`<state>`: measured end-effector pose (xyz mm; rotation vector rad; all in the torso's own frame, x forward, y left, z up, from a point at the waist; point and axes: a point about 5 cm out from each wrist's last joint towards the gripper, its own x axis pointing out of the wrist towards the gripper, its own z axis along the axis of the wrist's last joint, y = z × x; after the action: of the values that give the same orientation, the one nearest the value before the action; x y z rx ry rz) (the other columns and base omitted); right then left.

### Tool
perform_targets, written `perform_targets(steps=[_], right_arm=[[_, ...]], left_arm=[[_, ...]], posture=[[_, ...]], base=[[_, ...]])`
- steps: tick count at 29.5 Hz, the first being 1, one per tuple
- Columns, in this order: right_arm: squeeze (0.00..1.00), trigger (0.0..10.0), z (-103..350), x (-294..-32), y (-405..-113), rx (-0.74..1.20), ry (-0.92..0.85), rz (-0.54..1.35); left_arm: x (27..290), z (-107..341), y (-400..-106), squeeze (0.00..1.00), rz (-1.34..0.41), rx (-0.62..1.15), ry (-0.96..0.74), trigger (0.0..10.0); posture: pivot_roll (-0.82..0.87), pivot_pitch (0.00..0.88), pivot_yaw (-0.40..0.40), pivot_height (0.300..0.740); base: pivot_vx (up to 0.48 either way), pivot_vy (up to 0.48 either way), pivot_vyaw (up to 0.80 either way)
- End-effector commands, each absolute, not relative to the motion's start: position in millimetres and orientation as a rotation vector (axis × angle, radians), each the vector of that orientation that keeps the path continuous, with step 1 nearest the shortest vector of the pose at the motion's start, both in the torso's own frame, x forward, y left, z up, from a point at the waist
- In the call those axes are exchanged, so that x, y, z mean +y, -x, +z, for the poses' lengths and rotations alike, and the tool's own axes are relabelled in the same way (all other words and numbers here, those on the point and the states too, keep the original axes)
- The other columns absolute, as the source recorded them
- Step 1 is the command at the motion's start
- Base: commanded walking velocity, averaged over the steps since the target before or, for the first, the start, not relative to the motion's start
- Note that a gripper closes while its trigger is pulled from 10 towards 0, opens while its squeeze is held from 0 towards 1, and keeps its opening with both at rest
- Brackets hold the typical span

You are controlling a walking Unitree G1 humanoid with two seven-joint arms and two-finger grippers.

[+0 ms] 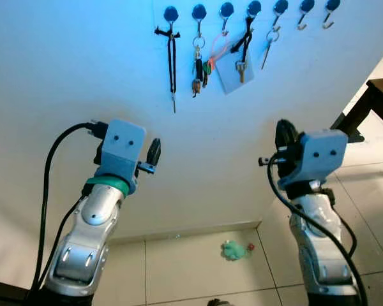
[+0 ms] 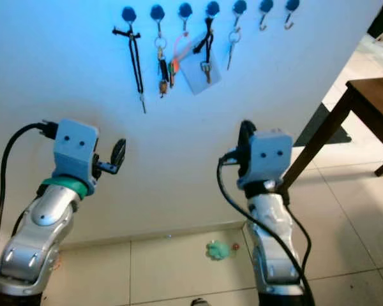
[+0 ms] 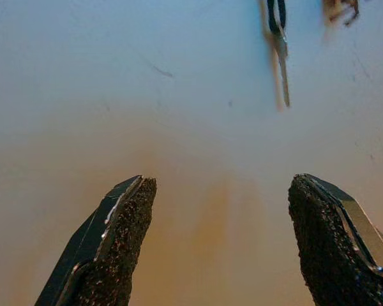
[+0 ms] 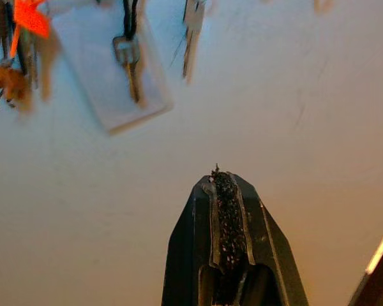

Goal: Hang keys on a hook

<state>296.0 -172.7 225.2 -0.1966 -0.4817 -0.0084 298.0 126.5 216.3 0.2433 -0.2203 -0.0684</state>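
A row of blue-capped hooks (image 1: 254, 7) runs along the top of the white wall. Keys hang from several of them: a key on a long black lanyard (image 1: 172, 60), a key bunch (image 1: 197, 71), a white tag with an orange ring (image 1: 227, 69), a key on a black strap (image 4: 129, 60) and a single key (image 1: 267, 51). The two rightmost hooks (image 1: 302, 23) are bare. My left gripper (image 3: 220, 191) is raised below the lanyard key and is open, with nothing in it. My right gripper (image 4: 217, 177), held up below the single key, is shut with nothing visible between its fingers.
A dark wooden table (image 2: 370, 95) stands to the right, beside the wall's end. A small green object (image 1: 233, 250) lies on the tiled floor (image 1: 198, 268) near the skirting between my arms.
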Motion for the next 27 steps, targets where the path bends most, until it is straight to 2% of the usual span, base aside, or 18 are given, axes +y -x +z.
perform_targets(steps=[1, 4, 12, 19, 27], right_arm=[[0.00, 10.0, 222, -182, -298, -0.455, 0.208, -0.041], [0.00, 10.0, 221, -186, -299, -0.445, 0.214, -0.059], [0.00, 10.0, 214, -176, -304, -0.419, 0.183, -0.031], [0.00, 10.0, 212, -173, -305, -0.406, 0.173, -0.018], [0.00, 10.0, 213, -174, -314, -0.381, 0.159, 0.005]], left_arm=[[129, 212, -301, 0.00, -0.046, -0.209, -0.261, 10.0], [130, 213, -302, 0.00, -0.040, -0.211, -0.263, 10.0], [127, 210, -305, 0.00, -0.055, -0.153, -0.148, 10.0], [127, 204, -303, 0.00, -0.081, -0.100, -0.111, 10.0], [127, 209, -303, 0.00, -0.086, -0.100, -0.065, 10.0]], posture=[[-0.24, 0.071, 0.102, 0.740], [-0.23, 0.073, 0.102, 0.740], [-0.20, 0.080, 0.099, 0.740], [-0.19, 0.085, 0.090, 0.740], [-0.17, 0.086, 0.069, 0.740]], base=[[0.000, 0.000, 0.00], [0.000, 0.000, 0.00], [0.000, 0.000, 0.00], [0.000, 0.000, 0.00], [0.000, 0.000, -0.80]])
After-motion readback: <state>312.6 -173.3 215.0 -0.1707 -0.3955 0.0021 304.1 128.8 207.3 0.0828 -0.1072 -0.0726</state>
